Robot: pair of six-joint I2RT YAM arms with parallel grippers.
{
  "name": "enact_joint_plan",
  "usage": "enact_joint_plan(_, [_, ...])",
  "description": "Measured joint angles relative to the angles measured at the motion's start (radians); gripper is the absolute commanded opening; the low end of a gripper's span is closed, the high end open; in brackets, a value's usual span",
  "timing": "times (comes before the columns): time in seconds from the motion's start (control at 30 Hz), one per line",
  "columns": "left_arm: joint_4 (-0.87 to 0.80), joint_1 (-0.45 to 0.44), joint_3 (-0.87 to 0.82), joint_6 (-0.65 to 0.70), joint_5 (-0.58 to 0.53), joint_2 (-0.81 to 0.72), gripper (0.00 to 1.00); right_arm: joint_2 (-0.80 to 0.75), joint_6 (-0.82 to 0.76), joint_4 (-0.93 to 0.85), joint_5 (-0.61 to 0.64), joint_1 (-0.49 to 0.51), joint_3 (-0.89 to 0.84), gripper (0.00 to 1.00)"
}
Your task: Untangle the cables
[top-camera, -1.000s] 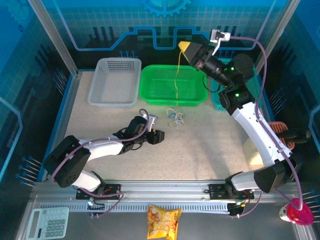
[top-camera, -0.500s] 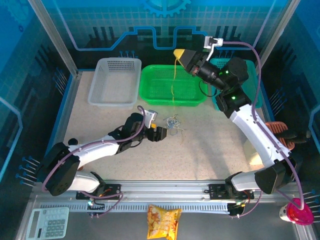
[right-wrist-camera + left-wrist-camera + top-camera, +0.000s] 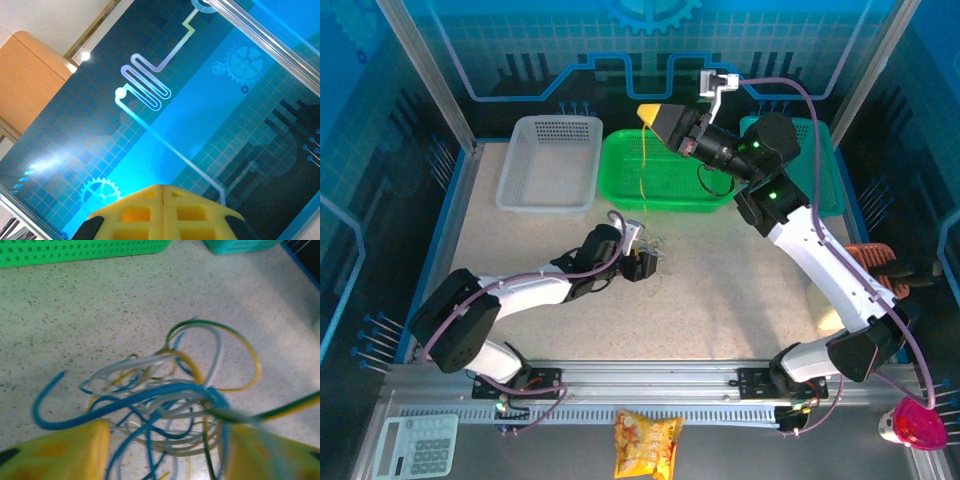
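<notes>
Your left gripper (image 3: 164,452): jaws partly apart, one yellow finger on either side of the clump of cables (image 3: 165,390). Strands brush both fingers. The wrist camera sorts the clump into blue, white and yellow loops. From above it reads as a small knot mid-worktop (image 3: 720,300), towards the far edge, just in front of the green basket (image 3: 680,203).

Your right gripper (image 3: 652,113): its wrist camera shows the fingers pressed together. From above, a yellow strand (image 3: 644,170) is pinched at its tip and hangs over the green basket.

Print on the snack bag (image 3: 646,443) at the near edge is too small to read.

Left arm lies low, stretched from the near-left corner. Right arm is raised high, elbow bent, gripper pointing left.
</notes>
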Motion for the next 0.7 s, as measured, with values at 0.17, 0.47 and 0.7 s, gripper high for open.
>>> enact_joint_plan(0.17, [0.027,0.000,-0.002,-0.006,-0.028,0.040,0.30,0.021,0.019,-0.001,-0.004,-0.001,0.046,0.00])
enact_joint_plan(0.47, [0.056,0.000,-0.032,-0.010,-0.036,0.059,0.26,0.077,0.101,0.007,-0.029,-0.105,0.233,0.00])
enact_joint_plan(0.7, [0.058,0.000,-0.065,-0.028,-0.038,0.059,0.26,0.097,0.151,0.024,-0.028,-0.216,0.401,0.00])
